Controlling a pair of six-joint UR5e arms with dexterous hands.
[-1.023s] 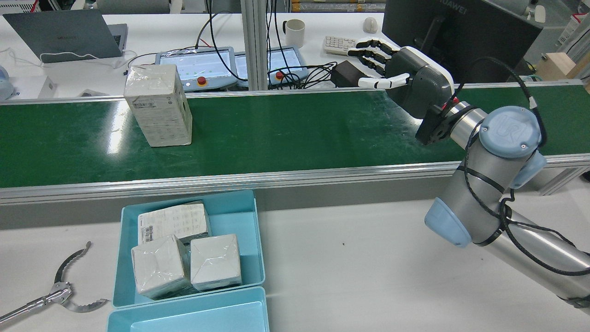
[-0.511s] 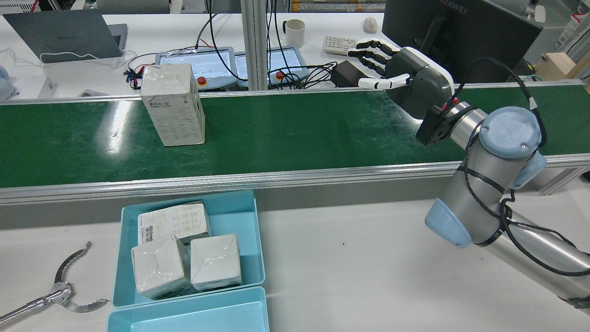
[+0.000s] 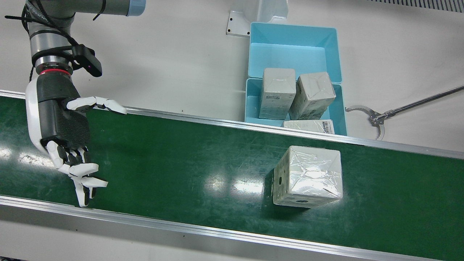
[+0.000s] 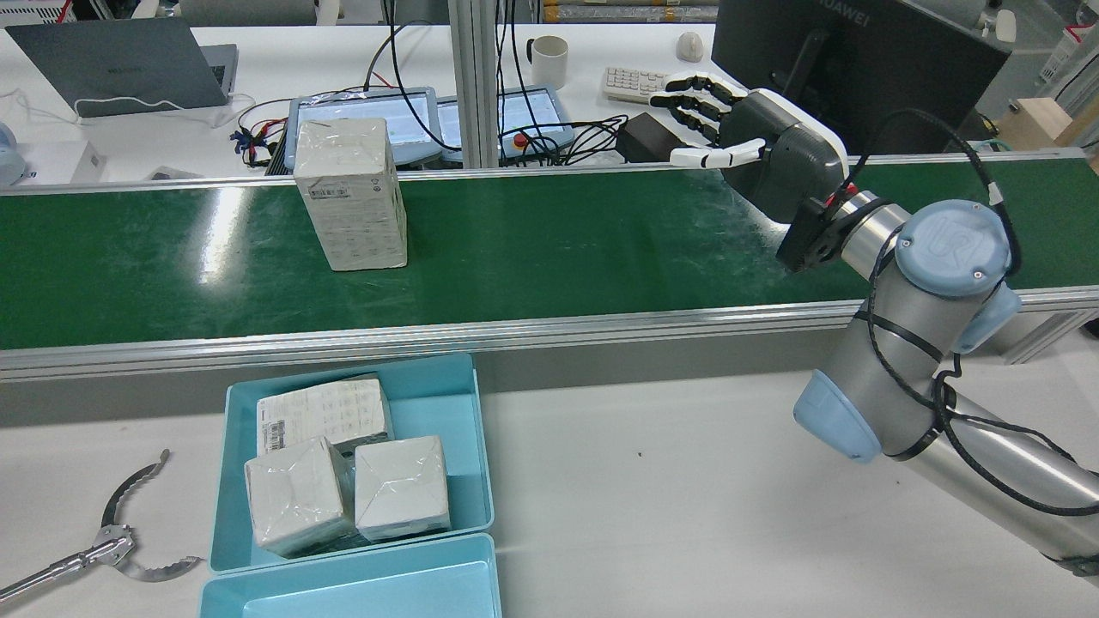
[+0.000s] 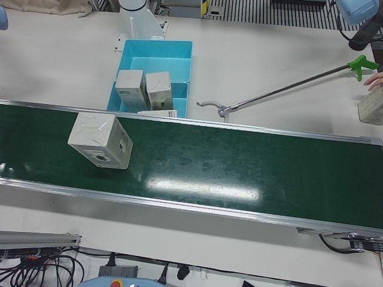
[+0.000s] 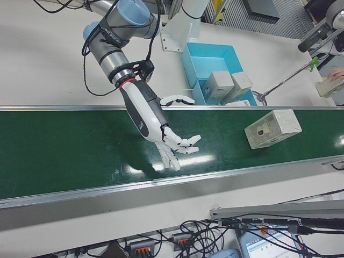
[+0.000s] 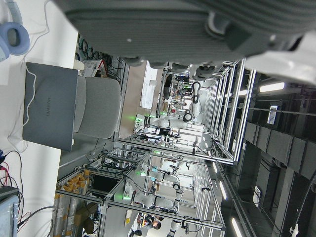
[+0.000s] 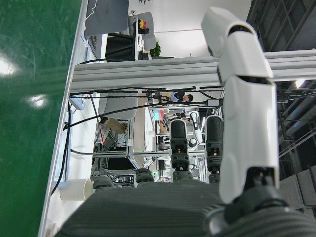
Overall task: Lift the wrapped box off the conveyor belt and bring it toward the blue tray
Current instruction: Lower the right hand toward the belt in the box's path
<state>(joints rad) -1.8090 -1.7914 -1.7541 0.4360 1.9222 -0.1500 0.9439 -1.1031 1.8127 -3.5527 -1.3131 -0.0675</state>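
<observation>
Over the green conveyor belt (image 3: 188, 170) the right hand (image 3: 63, 127) hangs with nothing in it, its palm turned sideways along the belt and its white-tipped fingers (image 3: 84, 183) spread apart and reaching toward the belt's far rail, the side away from the robot. In the right-front view this right hand (image 6: 161, 129) clears the belt's surface and throws a shadow on it. The wrapped box (image 3: 308, 176) stands upright on the same belt, well apart from the hand along the belt's length, wrapped in clear film. Beside the belt's near rail, on the white table, sits the blue tray (image 3: 293, 43); it holds three wrapped boxes, and a second blue bin (image 4: 429, 403) next to it is empty. A long metal grabber tool (image 3: 377, 117) lies on the table just beside the full tray. The left hand shows only as a blurred dark edge in its own camera, but it is spread open.
</observation>
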